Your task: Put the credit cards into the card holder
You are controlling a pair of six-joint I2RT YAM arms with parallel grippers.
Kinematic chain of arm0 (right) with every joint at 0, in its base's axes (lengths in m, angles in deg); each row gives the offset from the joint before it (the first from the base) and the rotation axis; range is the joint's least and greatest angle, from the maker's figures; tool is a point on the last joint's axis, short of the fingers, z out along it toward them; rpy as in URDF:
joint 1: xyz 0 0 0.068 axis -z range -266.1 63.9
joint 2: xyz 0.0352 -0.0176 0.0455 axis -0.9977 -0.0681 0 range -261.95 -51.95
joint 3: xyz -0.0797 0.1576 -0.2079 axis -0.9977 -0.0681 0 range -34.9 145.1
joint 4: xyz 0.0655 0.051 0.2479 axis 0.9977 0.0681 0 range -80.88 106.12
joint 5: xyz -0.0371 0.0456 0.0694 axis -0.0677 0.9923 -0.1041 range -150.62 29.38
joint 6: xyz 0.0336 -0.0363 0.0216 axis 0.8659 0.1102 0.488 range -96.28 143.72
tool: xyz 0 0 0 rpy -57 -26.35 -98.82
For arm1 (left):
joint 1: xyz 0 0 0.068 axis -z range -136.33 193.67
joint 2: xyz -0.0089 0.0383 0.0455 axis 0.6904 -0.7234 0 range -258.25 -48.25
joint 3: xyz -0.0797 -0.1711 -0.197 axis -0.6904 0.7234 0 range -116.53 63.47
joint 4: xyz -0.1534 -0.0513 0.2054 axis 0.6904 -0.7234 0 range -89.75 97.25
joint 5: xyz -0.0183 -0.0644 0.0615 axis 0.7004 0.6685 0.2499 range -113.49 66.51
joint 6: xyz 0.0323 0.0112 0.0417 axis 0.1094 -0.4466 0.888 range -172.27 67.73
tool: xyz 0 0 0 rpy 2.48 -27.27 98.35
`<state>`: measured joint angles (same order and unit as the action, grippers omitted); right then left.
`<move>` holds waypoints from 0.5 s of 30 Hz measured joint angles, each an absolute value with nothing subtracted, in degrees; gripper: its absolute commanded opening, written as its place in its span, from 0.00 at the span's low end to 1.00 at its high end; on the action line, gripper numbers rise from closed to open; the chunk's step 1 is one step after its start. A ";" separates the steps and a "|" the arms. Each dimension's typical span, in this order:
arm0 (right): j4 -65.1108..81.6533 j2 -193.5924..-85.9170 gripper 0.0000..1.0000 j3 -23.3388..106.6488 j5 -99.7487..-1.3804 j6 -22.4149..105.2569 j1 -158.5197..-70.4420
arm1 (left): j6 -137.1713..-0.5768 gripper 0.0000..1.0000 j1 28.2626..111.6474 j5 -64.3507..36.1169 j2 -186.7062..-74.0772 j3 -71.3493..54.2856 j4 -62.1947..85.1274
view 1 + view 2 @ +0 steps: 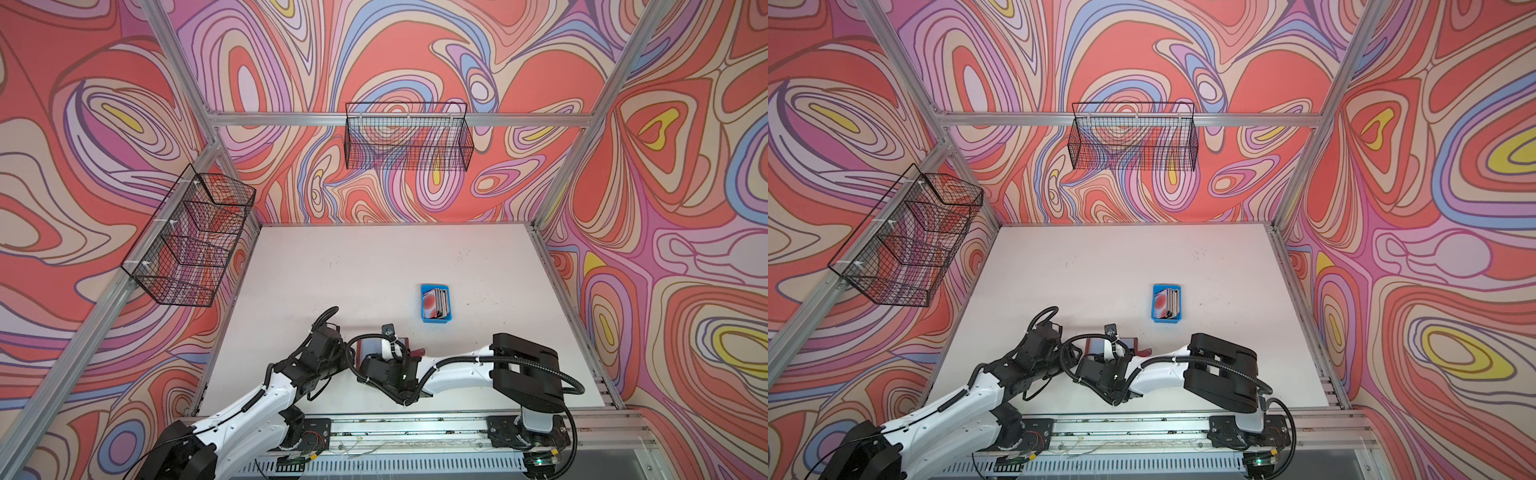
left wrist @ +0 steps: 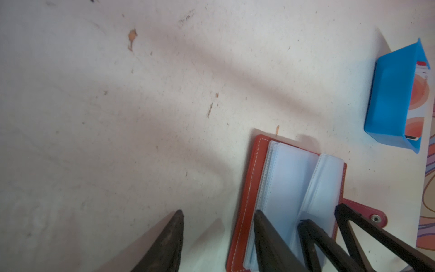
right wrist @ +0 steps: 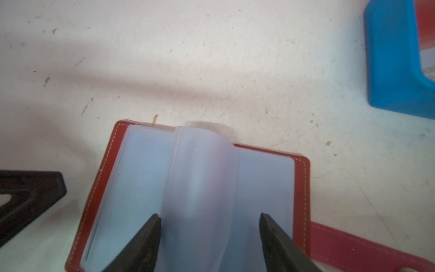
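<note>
Right wrist view: your card holder [image 3: 141, 179] lies open and flat on the worktop [image 3: 211, 58], red cover down, clear sleeves up. One sleeve [image 3: 202, 174] arches up at the spine. Your right fingers [image 3: 141, 245] stand wide, one each side of that arch, w/ nothing pinched btwn them. The snap strap [image 3: 353, 245] lies flat, sticking out from the holder's edge.

Left wrist view: your left fingers [image 2: 169, 242] are apart too, though narrower than the right pair. One tip sits over bare worktop just beside the holder and the other over the sleeves on that side, so the cover's stitched edge falls btwn them. You can't tell whether that tip presses the sleeves or only hovers.

In both top views the card holder [image 1: 1096, 345] sits near the worktop's front edge, approx. centre, mostly hidden under both wrists. The credit cards [image 1: 435, 302] sit together in the blue tray [image 1: 435, 319], which stands apart from the holder, farther back and to the right.
</note>
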<state>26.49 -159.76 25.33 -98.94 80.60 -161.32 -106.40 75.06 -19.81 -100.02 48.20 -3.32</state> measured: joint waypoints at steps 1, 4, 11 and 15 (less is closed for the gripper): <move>26.55 -159.19 0.69 24.87 -99.05 80.78 -161.23 | -106.37 0.51 75.06 -19.67 -99.93 48.20 -3.39; 26.68 -158.19 0.69 23.73 -99.23 81.28 -160.75 | -106.33 0.52 75.06 -19.61 -99.19 48.20 -3.74; 27.10 -153.53 0.69 18.75 -100.17 82.70 -159.99 | -106.05 0.53 75.06 -19.65 -96.85 47.11 -5.24; 27.62 -149.32 0.69 16.59 -101.02 83.47 -159.44 | -105.87 0.53 75.06 -19.61 -96.45 46.56 -5.62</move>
<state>27.62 -149.32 16.59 -101.02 83.47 -159.44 -105.87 75.06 -19.61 -96.45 46.56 -5.62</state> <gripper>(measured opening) 0.690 0.529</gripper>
